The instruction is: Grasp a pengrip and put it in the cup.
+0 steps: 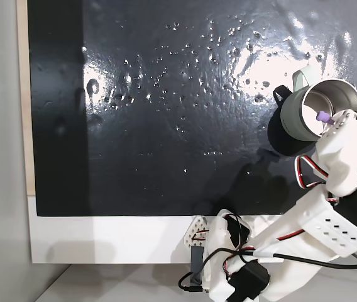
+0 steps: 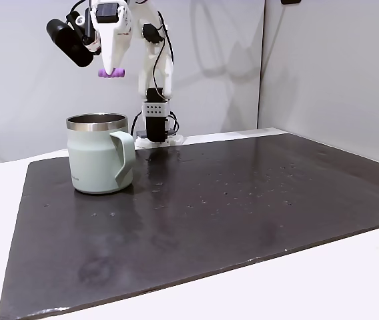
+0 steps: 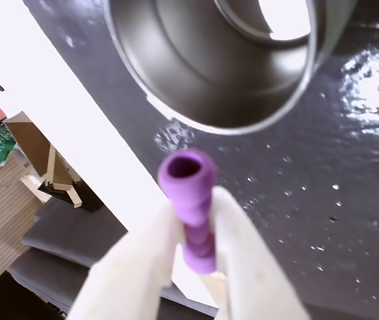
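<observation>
The pengrip [image 3: 191, 200] is a small light-purple ribbed tube, pinched between my white fingers [image 3: 239, 233] in the wrist view. My gripper [image 2: 112, 69] hangs in the air above the cup [image 2: 99, 157], shut on the pengrip [image 2: 111, 73]. The cup is sage green with a steel rim and stands upright on the black mat. From above, the pengrip [image 1: 323, 117] shows over the cup's [image 1: 298, 113] open mouth, near its edge. The steel inside of the cup [image 3: 223, 60] lies just ahead of the tube.
A black mat [image 1: 166, 126] dotted with small droplets covers most of the white table [image 2: 349, 280]. The arm's base [image 2: 155, 127] stands at the mat's far edge, behind the cup. A floor with boxes [image 3: 16, 153] lies beyond the table edge.
</observation>
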### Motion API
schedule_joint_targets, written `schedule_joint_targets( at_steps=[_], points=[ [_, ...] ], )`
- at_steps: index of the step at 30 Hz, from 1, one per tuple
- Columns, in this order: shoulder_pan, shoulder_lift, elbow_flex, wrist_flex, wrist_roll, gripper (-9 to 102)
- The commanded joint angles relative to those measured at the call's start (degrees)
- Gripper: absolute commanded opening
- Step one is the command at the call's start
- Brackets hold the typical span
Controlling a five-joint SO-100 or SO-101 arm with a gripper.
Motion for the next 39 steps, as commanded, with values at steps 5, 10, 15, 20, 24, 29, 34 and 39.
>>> schedule_joint_targets(
  at_steps=[5, 10, 15, 20, 24, 29, 34, 39],
  points=[
    [3.2, -2.6, -1.8, -5.7, -0.4, 0],
    [3.3, -2.6, 0.8, -8.1, -0.4, 0],
    [3.3, -2.6, 2.3, -7.8, 0.3, 15],
    [3.3, -2.9, 2.2, -6.9, 4.2, 40],
    [2.5, -3.0, 2.2, -5.7, 4.6, 39],
    [2.5, -3.0, 2.3, -5.0, 4.5, 39],
    [2.5, -3.0, 2.3, -5.1, 4.4, 38],
    [2.4, -2.9, 2.2, -5.1, 4.5, 38]
  ],
)
